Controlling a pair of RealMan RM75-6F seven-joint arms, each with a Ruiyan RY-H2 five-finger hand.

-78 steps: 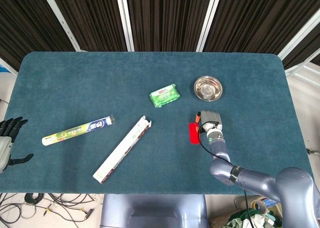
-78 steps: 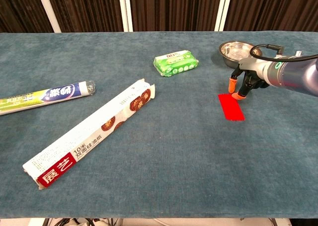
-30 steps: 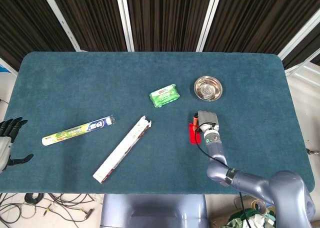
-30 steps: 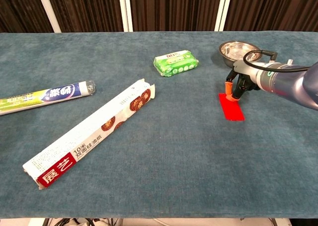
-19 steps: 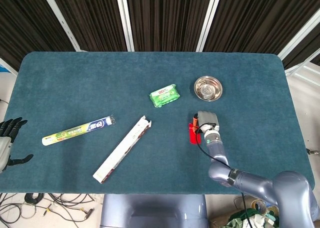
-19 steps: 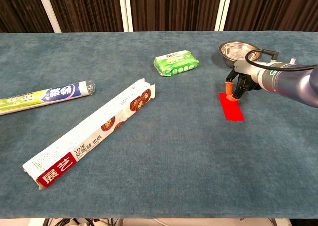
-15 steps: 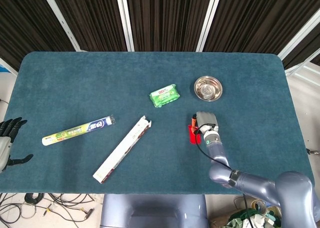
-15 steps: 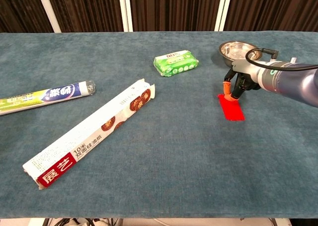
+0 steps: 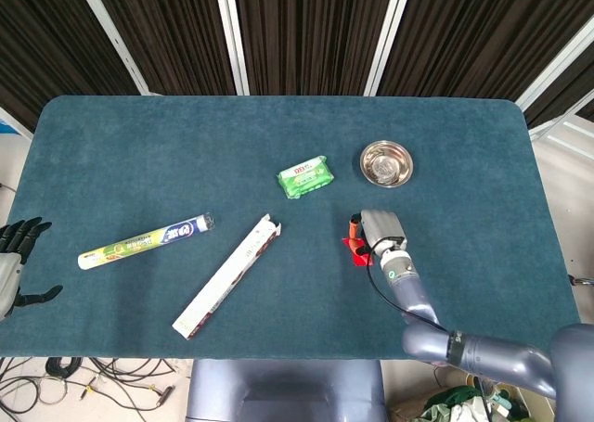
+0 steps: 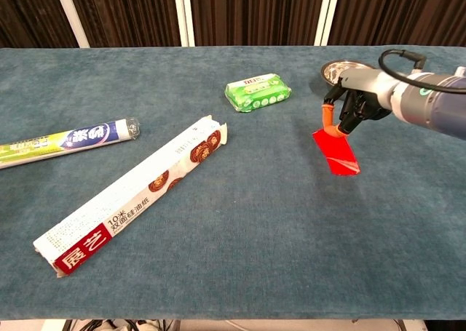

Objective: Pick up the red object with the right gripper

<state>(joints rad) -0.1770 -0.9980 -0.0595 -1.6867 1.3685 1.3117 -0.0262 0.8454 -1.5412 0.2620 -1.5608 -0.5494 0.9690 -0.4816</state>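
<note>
Black left hand [image 9: 11, 255] idles off the table edge, fingers spread, empty. Red flat card [image 10: 336, 153] near the steel bowl [image 10: 342, 72], pinched at its top edge by right hand [image 10: 354, 107], tilted up. Lift slowly, keep pinch firm; thin card could slip.

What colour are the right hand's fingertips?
Orange fingertips on the right hand; clearest in the chest view.

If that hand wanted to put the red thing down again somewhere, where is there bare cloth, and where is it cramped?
Bare cloth lies along the near edge of the table, right of the long box, and across the far strip behind the green pack. It is crowded around the right hand, which holds the red object close to the steel bowl.
</note>
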